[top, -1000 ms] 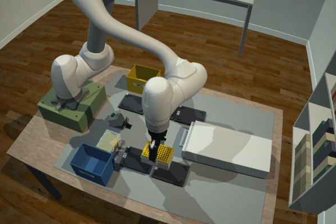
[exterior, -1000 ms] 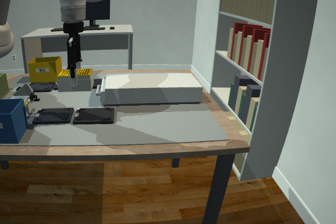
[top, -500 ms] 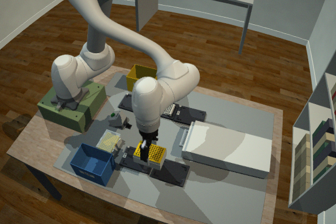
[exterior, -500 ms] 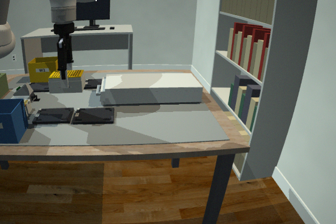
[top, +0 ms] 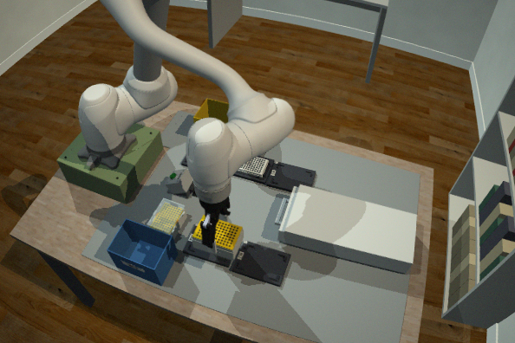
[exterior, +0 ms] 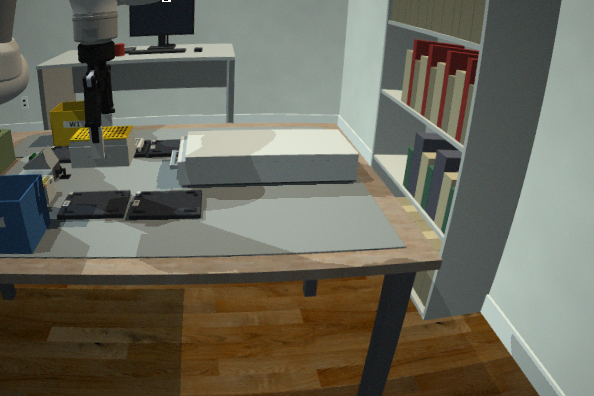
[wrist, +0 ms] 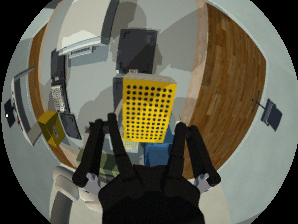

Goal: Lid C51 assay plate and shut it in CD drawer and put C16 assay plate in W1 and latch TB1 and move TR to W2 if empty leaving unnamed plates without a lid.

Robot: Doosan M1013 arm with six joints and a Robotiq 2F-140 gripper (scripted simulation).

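Observation:
My gripper (top: pixel 209 236) is shut on the tip rack TR (top: pixel 218 235), a grey box with a yellow perforated top. It holds the rack level in the air above the front nests, right of the blue bin W2 (top: pixel 141 251). In the exterior view the rack (exterior: pixel 105 145) hangs under the fingers (exterior: pixel 97 137). In the wrist view the yellow top (wrist: pixel 148 111) sits between my fingers, and its holes look dark. The tip box TB1 (top: pixel 167 215) stands behind W2. The green key DONE (top: pixel 172 175) is behind TB1. A clear assay plate (top: pixel 254 165) lies on a back nest.
The yellow bin W1 (top: pixel 211 110) stands at the back of the mat. The white cooler CD (top: pixel 348 225) fills the right side, its handle (top: pixel 282 209) facing left. Two dark empty nests (exterior: pixel 95 204) (exterior: pixel 166 204) lie at the front. The arm's green base (top: pixel 111 166) is at the left.

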